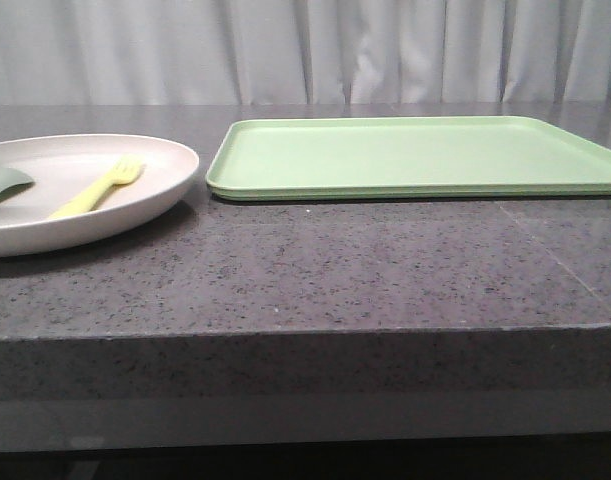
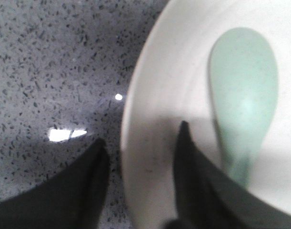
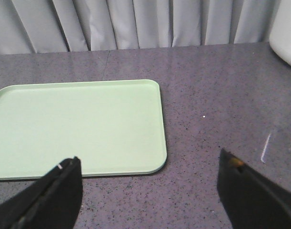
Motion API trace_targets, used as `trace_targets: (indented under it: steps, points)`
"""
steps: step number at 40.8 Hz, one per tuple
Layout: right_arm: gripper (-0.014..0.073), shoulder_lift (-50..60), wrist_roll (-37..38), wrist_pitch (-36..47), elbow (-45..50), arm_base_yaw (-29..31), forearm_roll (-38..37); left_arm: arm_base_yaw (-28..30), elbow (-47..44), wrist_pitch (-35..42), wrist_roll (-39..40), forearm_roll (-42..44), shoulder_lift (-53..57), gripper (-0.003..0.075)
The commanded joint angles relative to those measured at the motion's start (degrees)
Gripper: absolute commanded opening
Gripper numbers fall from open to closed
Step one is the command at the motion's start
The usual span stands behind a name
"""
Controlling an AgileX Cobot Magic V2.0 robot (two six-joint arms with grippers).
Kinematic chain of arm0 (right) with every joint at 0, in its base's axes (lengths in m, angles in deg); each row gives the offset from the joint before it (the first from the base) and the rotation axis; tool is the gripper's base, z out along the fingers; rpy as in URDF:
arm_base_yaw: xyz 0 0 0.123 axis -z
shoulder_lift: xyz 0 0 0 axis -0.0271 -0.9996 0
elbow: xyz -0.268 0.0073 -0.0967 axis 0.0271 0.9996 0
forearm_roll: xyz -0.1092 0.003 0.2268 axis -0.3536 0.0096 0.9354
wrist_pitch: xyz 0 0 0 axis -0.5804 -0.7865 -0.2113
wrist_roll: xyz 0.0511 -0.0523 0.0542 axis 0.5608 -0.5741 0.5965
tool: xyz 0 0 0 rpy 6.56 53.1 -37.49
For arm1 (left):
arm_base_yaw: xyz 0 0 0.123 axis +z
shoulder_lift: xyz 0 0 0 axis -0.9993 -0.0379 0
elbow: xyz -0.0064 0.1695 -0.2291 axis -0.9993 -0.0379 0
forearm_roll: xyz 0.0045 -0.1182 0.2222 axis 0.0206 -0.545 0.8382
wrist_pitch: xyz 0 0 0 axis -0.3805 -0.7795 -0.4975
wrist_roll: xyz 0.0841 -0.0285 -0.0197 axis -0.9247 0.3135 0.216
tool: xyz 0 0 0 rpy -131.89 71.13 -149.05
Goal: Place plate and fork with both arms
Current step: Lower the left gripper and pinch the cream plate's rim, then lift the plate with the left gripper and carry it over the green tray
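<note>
Your left gripper (image 2: 140, 143) has its jaws parted astride the rim of the plate (image 1: 155, 185) at the desk's left edge, gripping nothing yet, the fork (image 1: 97, 188) lying inside, while your right gripper (image 3: 147, 179) hangs wide open and empty near the tray (image 3: 78, 126).

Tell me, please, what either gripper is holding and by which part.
The left gripper straddles the plate at its rim, contact unclear. The right gripper is open, holding nothing.
</note>
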Motion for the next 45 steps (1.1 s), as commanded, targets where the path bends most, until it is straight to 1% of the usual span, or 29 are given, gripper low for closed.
trace_targets:
  steps: [1,4,5,12,16,23,26,28,31,36,41,45]
  points:
    - [0.0603,-0.42,-0.36,4.58,-2.09,0.33,-0.48,0.12,1.70,1.34,0.63,0.25,1.64,0.0092]
    - [0.0603,-0.42,-0.36,4.58,-2.09,0.33,-0.48,0.12,1.70,1.43,0.63,0.14,1.64,0.0000]
    - [0.0603,-0.42,-0.36,4.58,-2.09,0.33,-0.48,0.12,1.70,1.43,0.63,0.14,1.77,-0.0019]
    - [0.0603,-0.42,-0.36,4.58,-2.09,0.33,-0.48,0.61,1.70,2.35,-0.04,-1.54,3.14,-0.0018]
    - [0.0603,-0.42,-0.36,4.58,-2.09,0.33,-0.48,3.69,1.70,3.42,-2.85,-8.40,4.73,-0.0018]
    - [0.0603,-0.42,-0.36,4.58,-2.09,0.33,-0.48,10.92,1.70,2.06,-16.02,-27.28,6.33,-0.0018]
    - [0.0603,-0.42,-0.36,4.58,-2.09,0.33,-0.48,12.88,1.89,0.33,-20.54,-34.32,6.55,-0.0018]
    - [0.0603,-0.42,-0.36,4.58,-2.09,0.33,-0.48,13.53,2.33,-0.90,-22.52,-37.27,6.55,-0.0018]
    - [0.0603,-0.42,-0.36,4.58,-2.09,0.33,-0.48,13.15,3.36,-1.64,-22.92,-38.63,6.55,-0.0018]
    - [0.0603,-0.42,-0.36,4.58,-2.09,0.33,-0.48,10.22,6.29,-1.53,-22.92,-38.74,6.55,-0.0018]
    - [0.0603,-0.42,-0.36,4.58,-2.09,0.33,-0.48,5.58,10.30,-1.05,-21.86,-38.74,5.41,-0.0018]
    - [0.0603,-0.42,-0.36,4.58,-2.09,0.33,-0.48,1.61,13.89,-1.16,-19.55,-38.74,3.07,-0.0018]
